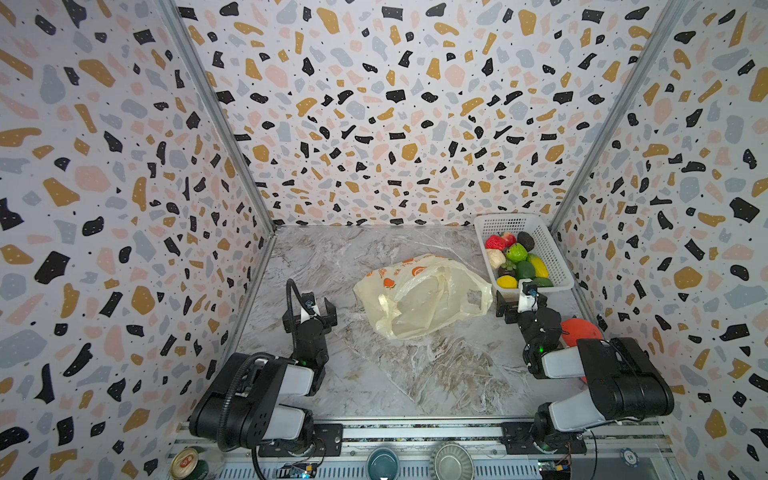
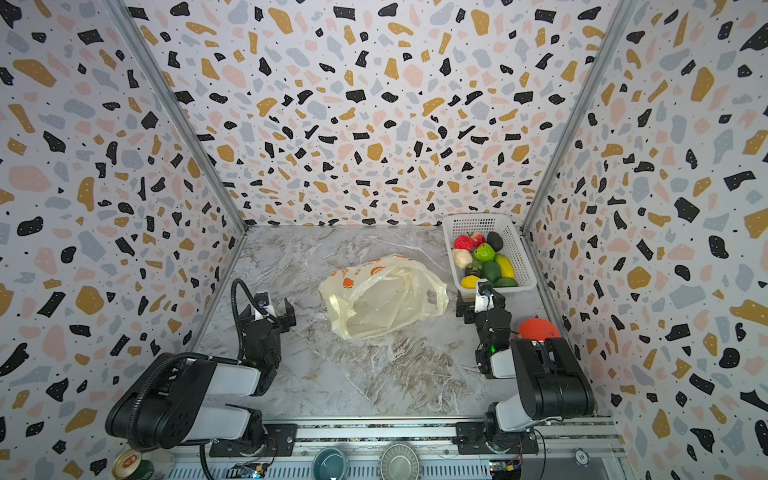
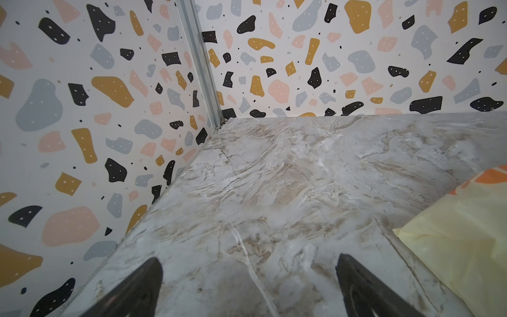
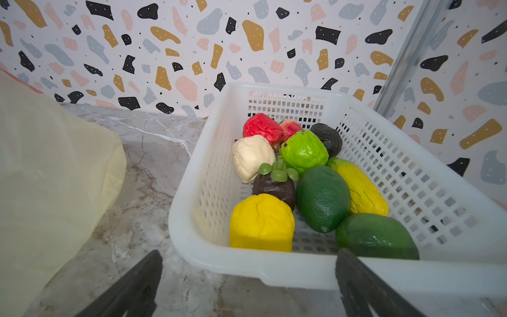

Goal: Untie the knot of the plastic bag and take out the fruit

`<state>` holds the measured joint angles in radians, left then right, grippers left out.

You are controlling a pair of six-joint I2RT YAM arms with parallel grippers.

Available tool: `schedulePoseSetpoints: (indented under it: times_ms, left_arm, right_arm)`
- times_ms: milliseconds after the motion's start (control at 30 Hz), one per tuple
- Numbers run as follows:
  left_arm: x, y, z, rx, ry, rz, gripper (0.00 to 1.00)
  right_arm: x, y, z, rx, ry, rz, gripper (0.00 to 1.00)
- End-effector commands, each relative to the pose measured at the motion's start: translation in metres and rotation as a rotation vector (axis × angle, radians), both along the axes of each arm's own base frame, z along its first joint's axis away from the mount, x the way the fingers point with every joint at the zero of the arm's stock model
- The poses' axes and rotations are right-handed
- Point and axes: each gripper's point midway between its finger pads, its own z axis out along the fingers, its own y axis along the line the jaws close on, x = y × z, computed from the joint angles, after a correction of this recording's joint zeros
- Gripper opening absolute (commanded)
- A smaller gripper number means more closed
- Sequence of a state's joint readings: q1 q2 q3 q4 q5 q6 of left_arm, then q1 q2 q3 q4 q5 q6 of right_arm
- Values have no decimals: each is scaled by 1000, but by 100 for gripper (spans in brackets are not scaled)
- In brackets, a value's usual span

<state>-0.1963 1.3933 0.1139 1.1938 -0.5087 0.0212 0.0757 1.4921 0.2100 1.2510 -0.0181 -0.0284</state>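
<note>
The plastic bag (image 1: 419, 299) lies slack and crumpled near the middle of the marble tabletop (image 1: 374, 374), between my two arms, with its orange logos on the side toward the back wall. In both top views one handle loop (image 1: 473, 297) lies open and flat on the side facing the white basket (image 1: 509, 220).

The fruit (image 4: 321, 197) is piled in that basket, in the far right corner of the tabletop: red, cream, bright green, dark green and yellow pieces packed against each other.

My left end effector (image 1: 309, 313) sits to the left of the bag, apart from it. Its jaws are spread wide and nothing is between them. From its wrist camera I see bare marble between the fingers (image 3: 131, 291) and the bag's pale edge off to one side.

My right end effector (image 1: 519, 303) is just beside the basket's near rim (image 4: 274, 269), jaws likewise wide and empty. A red-orange round object (image 1: 579, 330) shows partly behind the right arm.
</note>
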Motion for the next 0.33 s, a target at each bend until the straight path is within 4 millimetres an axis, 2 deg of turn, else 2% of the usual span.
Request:
schedulePoseSetpoints:
  times_ms: [0, 300]
  left_arm:
    - [4, 1, 23, -29, -101, 2, 100]
    - [8, 1, 21, -33, -88, -8, 99]
  right_arm:
    - [-2, -5, -1, -8, -4, -41, 99]
    - [-1, -5, -1, -5, 0, -40, 99]
